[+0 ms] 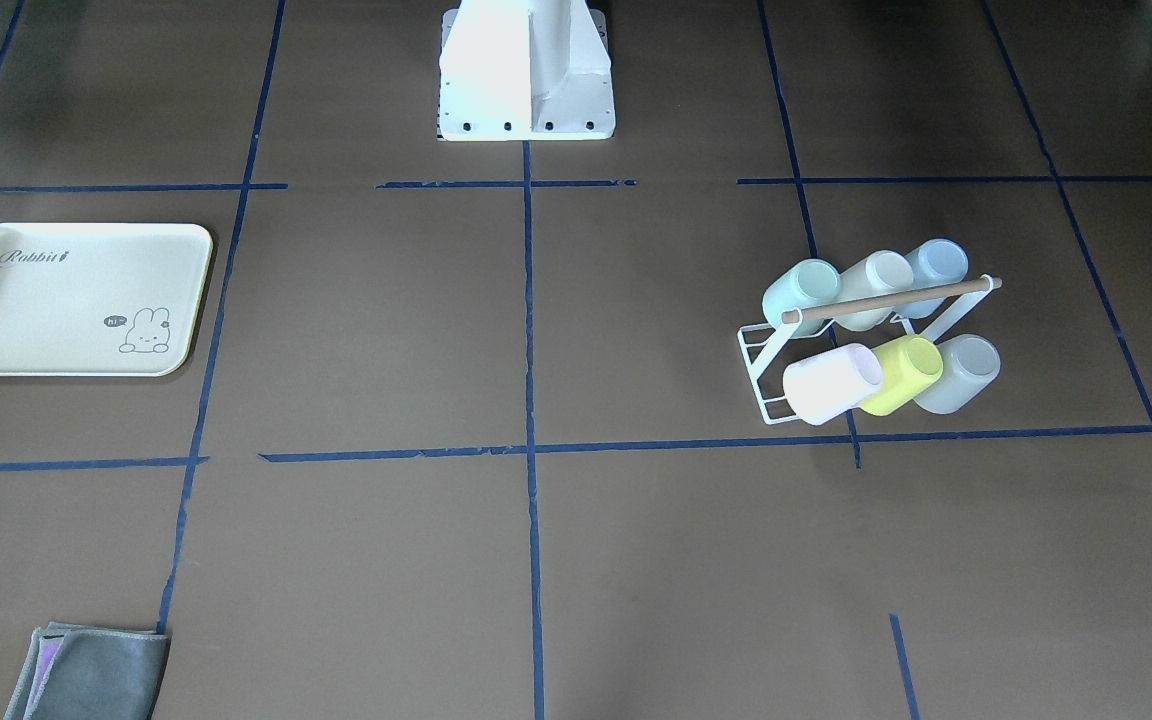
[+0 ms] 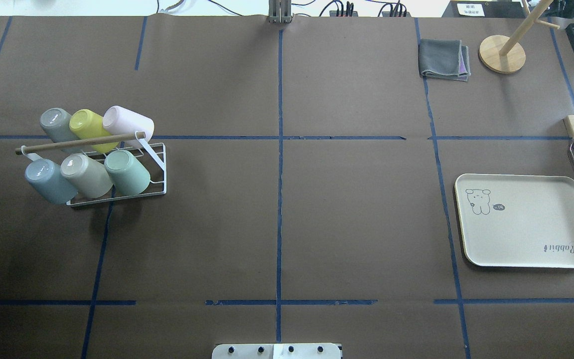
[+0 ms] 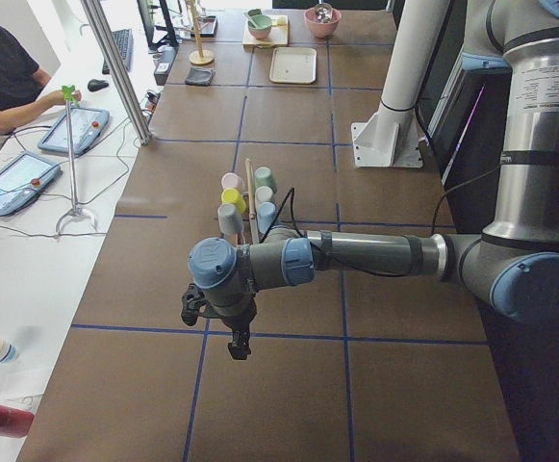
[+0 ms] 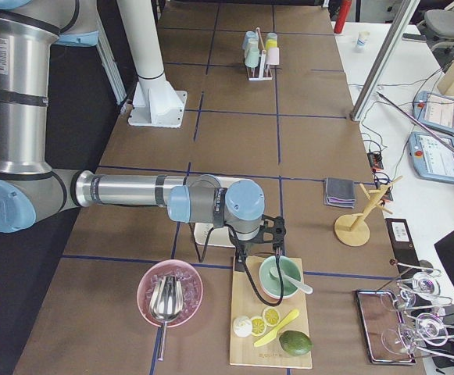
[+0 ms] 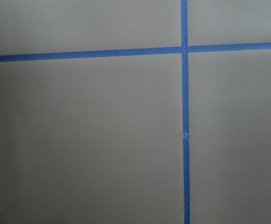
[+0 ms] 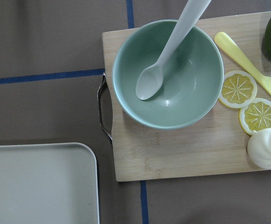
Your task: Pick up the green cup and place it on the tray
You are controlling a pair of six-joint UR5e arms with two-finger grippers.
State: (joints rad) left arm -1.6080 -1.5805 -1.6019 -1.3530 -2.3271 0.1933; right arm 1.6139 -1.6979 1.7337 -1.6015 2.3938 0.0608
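My left end effector [image 3: 239, 343] hangs over the bare surface [image 2: 317, 224], well apart from the rack [image 2: 164, 172]. It is open. My right end effector [image 4: 259, 238] is open too. The green cup [image 2: 128, 172] sits tilted on the rack, at the end of its row, just beside a beige cup [image 2: 86, 175]. The tray [image 2: 531, 224] is far off on the other side. I think I should hold the green cup by its free side and slide it off along its tilt, so the other cups stay put.

Robotics lab: brown-papered desk [image 2: 357, 224] gridded with blue tape [image 2: 279, 199]; seated operator [image 3: 0, 67] beside teach pendants [image 3: 72, 130].
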